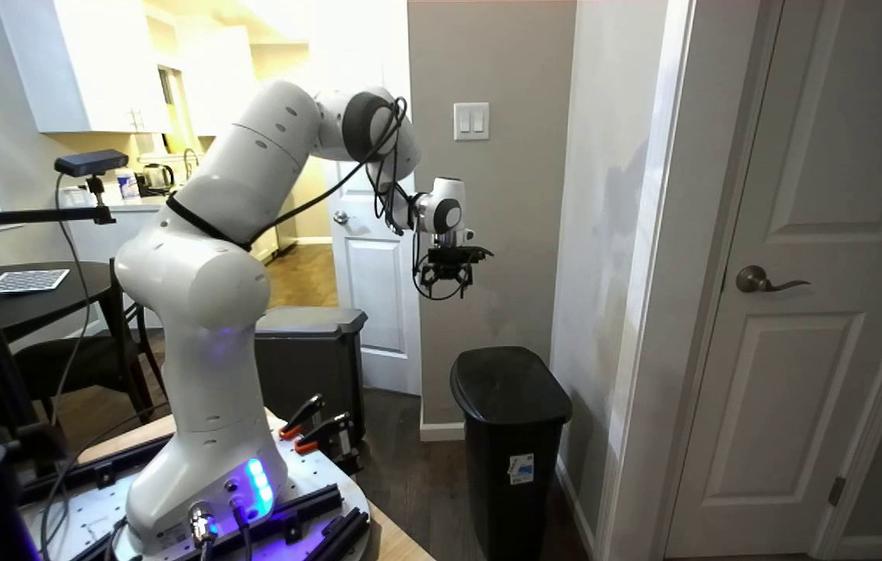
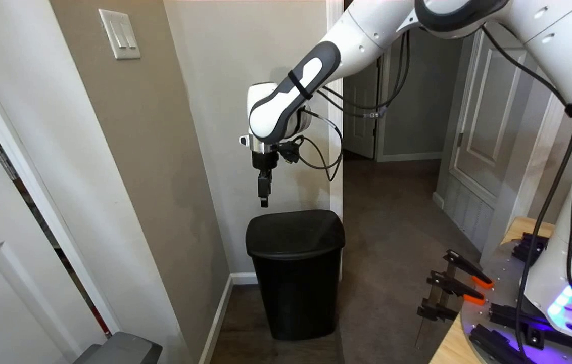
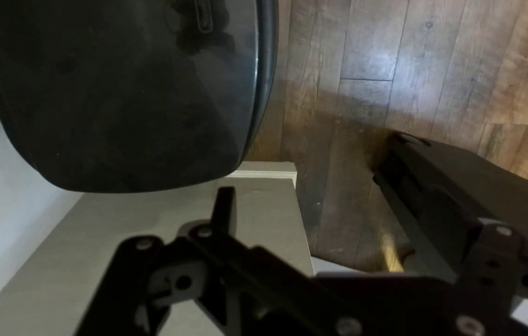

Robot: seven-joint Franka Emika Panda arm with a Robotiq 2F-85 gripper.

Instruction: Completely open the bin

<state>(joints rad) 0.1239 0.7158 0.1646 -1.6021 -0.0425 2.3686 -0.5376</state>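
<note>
Claw (image 2: 264, 201) is spread w/ nothing in it, above bin (image 2: 296, 298); lid (image 2: 296, 233) is down. Prob. approach step; next: lower to lid edge, hook & lift.

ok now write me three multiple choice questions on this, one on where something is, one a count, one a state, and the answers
1. Where does the black bin stand?
A) On the table
B) On the floor
C) On a chair

2. How many switches are on the wall plate?
A) One
B) Four
C) Two

3. How is the bin's lid?
A) Closed
B) Wide open
C) Taken off

1: B, its base rests on the floor near the baseboard in an exterior view.
2: C, two sit side by side in both exterior views.
3: A, it lies across the bin's top in both exterior views.
</note>
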